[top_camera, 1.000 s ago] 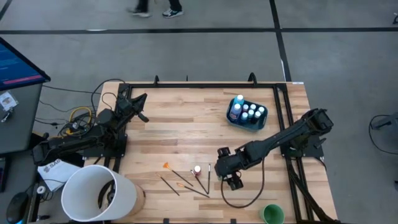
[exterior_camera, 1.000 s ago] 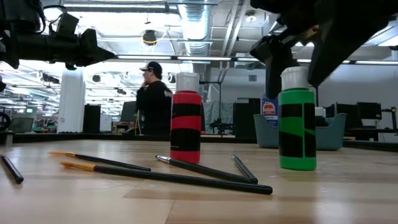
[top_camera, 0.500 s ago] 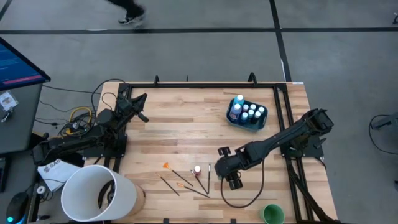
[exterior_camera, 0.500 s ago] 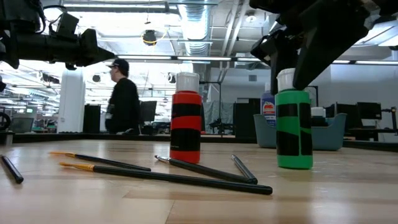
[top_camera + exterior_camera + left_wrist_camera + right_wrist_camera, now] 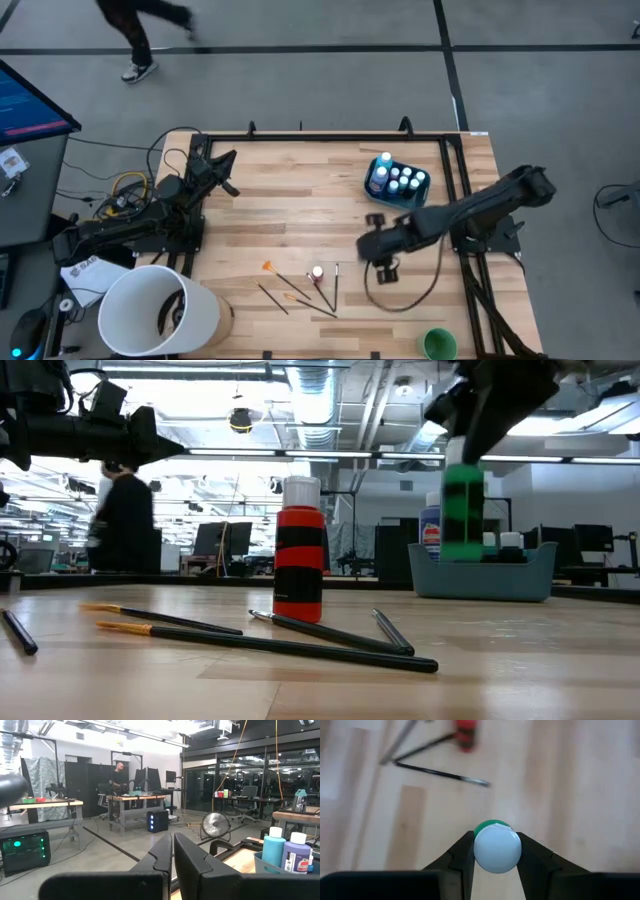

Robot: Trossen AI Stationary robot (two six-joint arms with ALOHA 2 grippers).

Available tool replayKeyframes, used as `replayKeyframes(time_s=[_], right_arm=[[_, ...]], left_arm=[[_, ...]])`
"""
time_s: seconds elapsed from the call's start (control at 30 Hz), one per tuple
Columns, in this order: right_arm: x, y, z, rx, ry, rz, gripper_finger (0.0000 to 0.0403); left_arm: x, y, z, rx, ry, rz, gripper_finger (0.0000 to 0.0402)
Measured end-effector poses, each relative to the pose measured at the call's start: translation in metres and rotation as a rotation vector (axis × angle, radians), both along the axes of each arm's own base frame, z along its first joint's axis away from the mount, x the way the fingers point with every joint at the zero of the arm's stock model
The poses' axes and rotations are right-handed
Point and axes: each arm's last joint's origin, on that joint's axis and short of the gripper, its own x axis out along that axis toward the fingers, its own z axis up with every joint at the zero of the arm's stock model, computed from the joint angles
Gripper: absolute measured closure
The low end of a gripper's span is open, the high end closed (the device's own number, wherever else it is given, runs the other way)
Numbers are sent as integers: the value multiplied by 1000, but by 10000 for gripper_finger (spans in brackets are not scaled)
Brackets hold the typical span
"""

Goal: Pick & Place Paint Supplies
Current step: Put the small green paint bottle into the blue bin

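A green paint bottle (image 5: 462, 510) with a white cap (image 5: 497, 847) hangs above the table, with my right gripper (image 5: 386, 266) shut on it, right of the table's middle. A red bottle (image 5: 298, 565) with a white cap (image 5: 317, 271) stands upright on the wood. Several thin brushes (image 5: 298, 290) lie flat around it. A teal tub (image 5: 397, 184) holding several white-capped bottles sits at the far right. My left gripper (image 5: 229, 168) waits shut above the table's far left. My right gripper pinches the green bottle at its white cap (image 5: 496, 851) between the two fingers (image 5: 464, 855), one on each side. The fingers come from above, pointing down. The bottle hangs upright below them, lifted clear of the table.
A big white bucket (image 5: 160, 310) stands at the near left corner. A small green round thing (image 5: 437, 344) sits at the near right edge. A black cable (image 5: 400, 300) loops on the wood below the right arm. Bare wood lies between the brushes and the tub.
My right gripper has shut on the green bottle's cap and risen, lifting the bottle from the table. It has gone toward the far right, toward the tub. The bottle stays upright. The red bottle and brushes have kept their places.
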Motion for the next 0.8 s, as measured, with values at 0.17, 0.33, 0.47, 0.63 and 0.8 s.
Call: replayKeyframes(time_s=[0.17,0.33,0.47,0.63,0.8], right_arm=[[-42,-37,37,-107,-38,-270,295],[-84,-71,52,-83,-135,-711,295],[-110,-83,45,-44,-145,-920,295],[-125,-91,29,-52,-129,-1017,295],[-128,-97,16,-79,-95,-1057,295]], left_arm=[[0,0,0,0,0,0,394],[0,0,0,0,0,0,394],[0,0,0,0,0,0,394],[0,0,0,0,0,0,394],[0,0,0,0,0,-1,394]])
